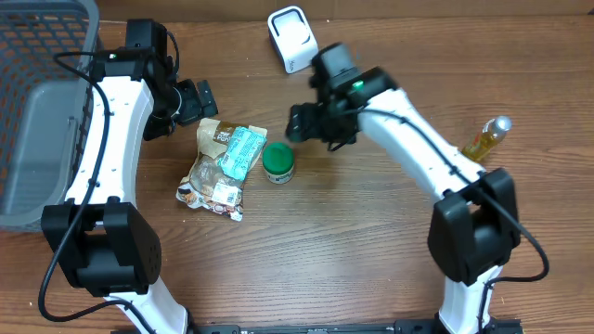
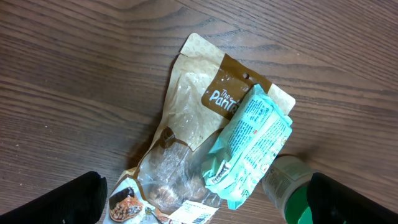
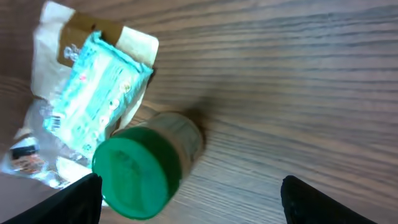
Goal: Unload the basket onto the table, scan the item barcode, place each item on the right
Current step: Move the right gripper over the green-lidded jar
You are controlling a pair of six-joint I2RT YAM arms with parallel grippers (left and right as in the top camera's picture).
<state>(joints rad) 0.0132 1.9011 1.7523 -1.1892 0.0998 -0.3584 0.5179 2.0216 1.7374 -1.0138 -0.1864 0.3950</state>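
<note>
Wood tabletop, with a grey mesh basket at the left edge. Both arms reach into the middle. Items sit in a cluster centre-left: a brown snack pouch lies flat, a teal packet lies across its upper right corner, and a green-lidded jar stands just beside the packet's right edge; can't tell if they touch. A white scanner sits at top centre, well apart from the cluster. A bottle of yellow liquid is far right, near the right arm's elbow. The left fingers are spread wide and empty, above the pouch's top end. The right fingers are also spread wide and empty, hovering just up and right of the jar. My read on progress: barely started. Nothing is lifted and nothing is near the scanner. The right arm looks lined up on the jar, so that's probably the item. Left to do: grasp, carry to the scanner, present the barcode. No barcode is visible on the jar. The pouch's lower end has a small white label, too blurred to read.
</note>
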